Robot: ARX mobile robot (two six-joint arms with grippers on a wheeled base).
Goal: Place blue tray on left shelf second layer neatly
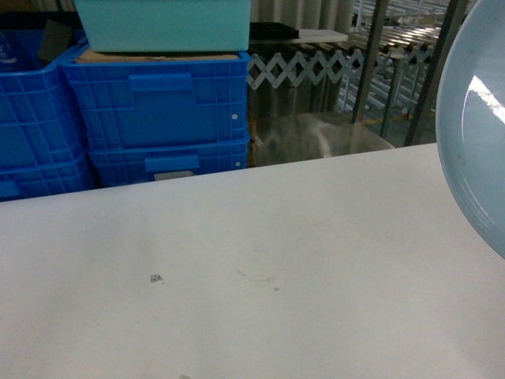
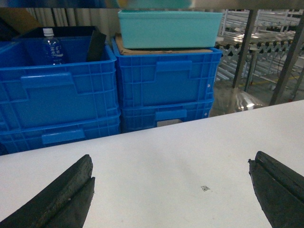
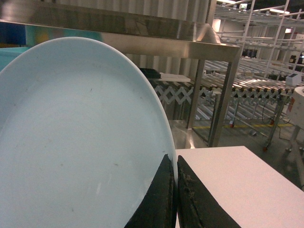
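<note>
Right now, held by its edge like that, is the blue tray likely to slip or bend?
The blue tray looks smooth and glossy, so it could slip, since the right gripper pinches only its rim. It probably stays stiff: its curved edge shows no sag. It seems light, being shallow.

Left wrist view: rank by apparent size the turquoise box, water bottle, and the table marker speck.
1. turquoise box, widest of the three
2. water bottle, partly hidden inside the blue crate
3. marker speck, tiny though nearest the camera
</note>
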